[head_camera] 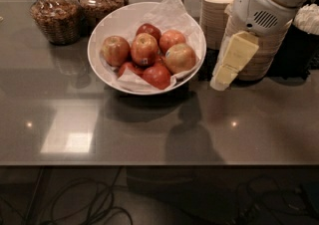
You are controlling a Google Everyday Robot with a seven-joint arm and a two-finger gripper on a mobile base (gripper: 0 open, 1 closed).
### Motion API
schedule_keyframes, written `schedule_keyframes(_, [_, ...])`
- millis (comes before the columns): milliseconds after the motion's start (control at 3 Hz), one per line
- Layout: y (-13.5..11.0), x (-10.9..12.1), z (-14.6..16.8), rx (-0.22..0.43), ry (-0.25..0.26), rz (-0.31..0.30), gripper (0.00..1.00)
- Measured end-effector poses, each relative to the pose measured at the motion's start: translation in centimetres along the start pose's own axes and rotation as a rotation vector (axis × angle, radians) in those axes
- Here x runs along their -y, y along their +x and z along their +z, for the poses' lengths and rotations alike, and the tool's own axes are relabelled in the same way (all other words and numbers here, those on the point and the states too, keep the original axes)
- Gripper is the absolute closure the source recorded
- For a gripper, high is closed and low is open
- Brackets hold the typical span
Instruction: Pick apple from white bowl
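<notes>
The white bowl [110, 22], wide and lined with white paper, stands at the back middle of the grey counter and holds several apples. The apple [144, 48], streaked red over yellow with a pale sticker low on its side, sits in the middle of the pile. A golden-tan apple [180, 57] lies to its right and a deep red apple [157, 76] in front. My gripper [220, 81], pale yellow below a white wrist, hangs just right of the bowl's right rim, above the counter, apart from the apples.
Stacks of beige disposable bowls [219, 7] stand right behind the gripper. Two glass jars [54, 12] stand at the back left. A dark container [304, 40] is at the far right. The counter's front edge [149, 163] runs below.
</notes>
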State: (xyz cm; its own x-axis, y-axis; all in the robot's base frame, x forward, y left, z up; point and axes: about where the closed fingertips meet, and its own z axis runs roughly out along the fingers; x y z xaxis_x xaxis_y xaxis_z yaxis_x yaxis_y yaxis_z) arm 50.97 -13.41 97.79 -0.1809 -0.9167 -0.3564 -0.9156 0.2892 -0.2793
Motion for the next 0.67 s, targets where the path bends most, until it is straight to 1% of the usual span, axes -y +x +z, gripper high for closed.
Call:
schedule_keyframes(333, [-3.7,-0.1,3.1,0.141,-0.015,0.045,0.0])
schedule_keyframes(667, [-6.8,-0.1,4.7,0.248,-0.018,0.073,0.0])
